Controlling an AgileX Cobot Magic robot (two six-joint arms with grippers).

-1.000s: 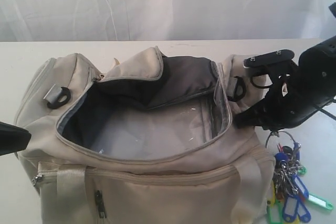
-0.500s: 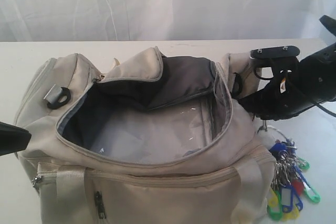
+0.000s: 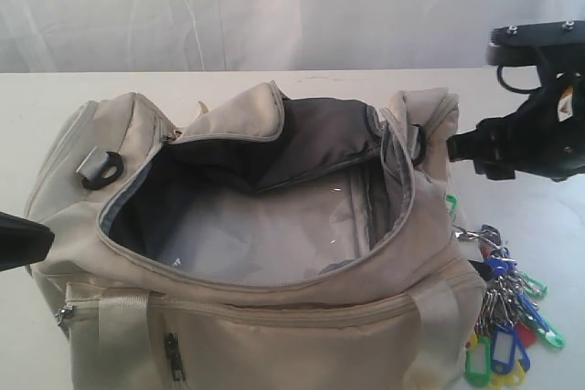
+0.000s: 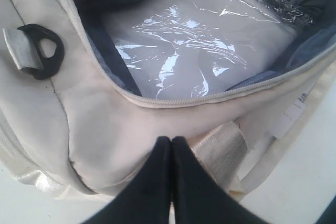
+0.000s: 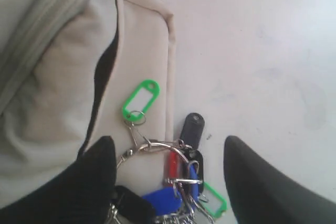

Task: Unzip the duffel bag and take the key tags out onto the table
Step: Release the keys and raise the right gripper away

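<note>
White table holds the key tags: green, blue, yellow, red, maybe black.

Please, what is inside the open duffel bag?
Only crinkled clear plastic and dark grey lining show inside the duffel bag. The folded flap covers the far corners. The key tags lie outside.

The cream-white duffel bag is being shown lying unzipped on the white table, its mouth gaping wide over dark grey lining. The key tags, green, blue, yellow and red on metal rings, are being seen bunched on the table, touching the bag's end.
</note>
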